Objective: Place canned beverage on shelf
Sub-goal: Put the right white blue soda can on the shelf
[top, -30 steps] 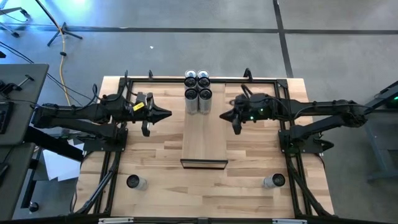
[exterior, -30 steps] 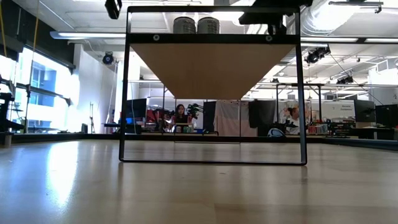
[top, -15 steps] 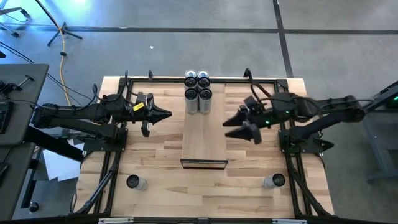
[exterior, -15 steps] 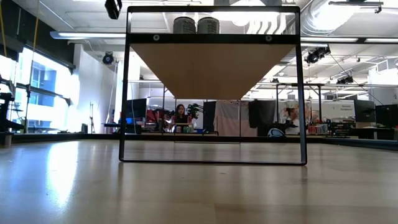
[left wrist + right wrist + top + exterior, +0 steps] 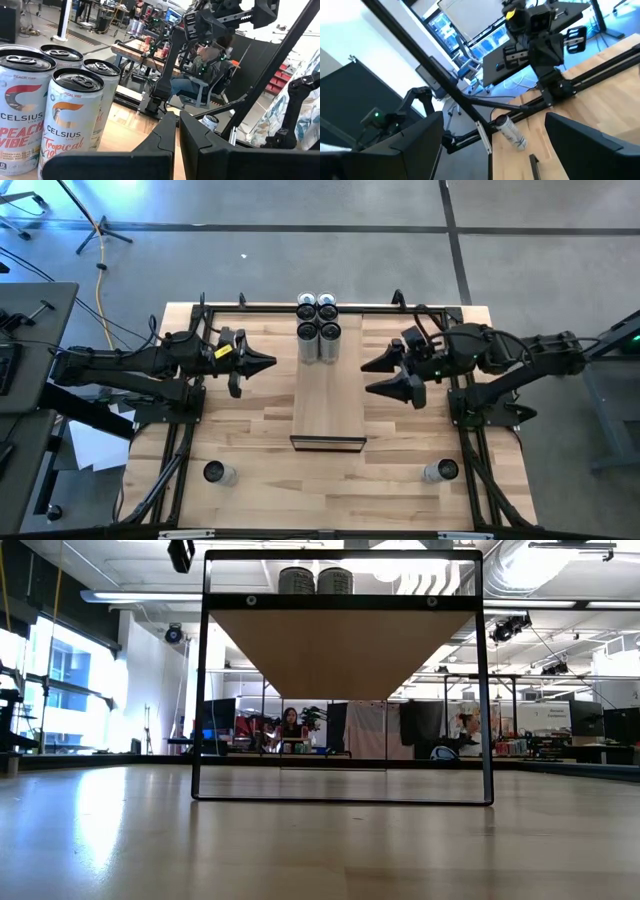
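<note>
I see a pale wood shelf [image 5: 328,405] with a dark end edge on my blond butcher-block worktop [image 5: 250,440]. Beside my black left fingers [image 5: 167,135], the cans [image 5: 70,120] are white with orange-red lettering and black tops. The frame [image 5: 180,450] is black; the floor [image 5: 300,240] is grey.

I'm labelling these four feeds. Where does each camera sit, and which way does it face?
High: overhead, straight down on the table, shelf, both arms.
Low: table height, level under the shelf into the room; no arm visible.
Left wrist: past the shut left end effector at the cans.
Right wrist: past the open right end effector at a lying can.
High and left wrist share the cans.
</note>
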`<state>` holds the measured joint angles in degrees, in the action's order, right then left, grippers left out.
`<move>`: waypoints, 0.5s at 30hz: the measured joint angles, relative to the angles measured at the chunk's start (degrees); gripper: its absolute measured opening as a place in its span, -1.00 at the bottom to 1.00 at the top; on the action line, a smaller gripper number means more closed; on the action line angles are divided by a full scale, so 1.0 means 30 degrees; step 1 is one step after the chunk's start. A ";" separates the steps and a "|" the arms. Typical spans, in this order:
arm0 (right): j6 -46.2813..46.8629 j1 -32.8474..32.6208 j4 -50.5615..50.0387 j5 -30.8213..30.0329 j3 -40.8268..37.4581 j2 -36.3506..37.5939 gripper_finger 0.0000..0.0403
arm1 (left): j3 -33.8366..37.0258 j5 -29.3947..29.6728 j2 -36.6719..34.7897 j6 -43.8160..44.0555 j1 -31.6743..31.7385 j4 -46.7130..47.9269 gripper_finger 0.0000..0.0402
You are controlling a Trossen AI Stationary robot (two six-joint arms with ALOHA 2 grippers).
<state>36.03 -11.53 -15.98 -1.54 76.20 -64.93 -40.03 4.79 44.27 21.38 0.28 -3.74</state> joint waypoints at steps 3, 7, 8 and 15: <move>0.0031 0.0247 0.0195 -0.0250 0.0000 0.0000 0.66 | 0.0000 0.0004 0.0000 -0.0349 0.0004 0.0003 -1.00; 0.0515 0.0348 0.0187 -0.1633 0.0001 0.0000 0.66 | 0.0000 -0.0136 0.0000 -0.0947 0.0004 0.0003 -1.00; 0.0520 0.0348 0.0194 -0.2007 0.0007 0.0000 0.66 | 0.0000 -0.0263 0.0000 -0.1150 0.0004 0.0003 -1.00; 0.1344 0.0348 0.0193 -0.4603 0.0007 0.0000 0.66 | 0.0000 -0.1023 0.0000 -0.1323 0.0004 0.0004 -1.00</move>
<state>40.06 -10.48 -15.40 -15.35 76.23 -64.93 -40.03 1.72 44.27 17.41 0.30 -3.72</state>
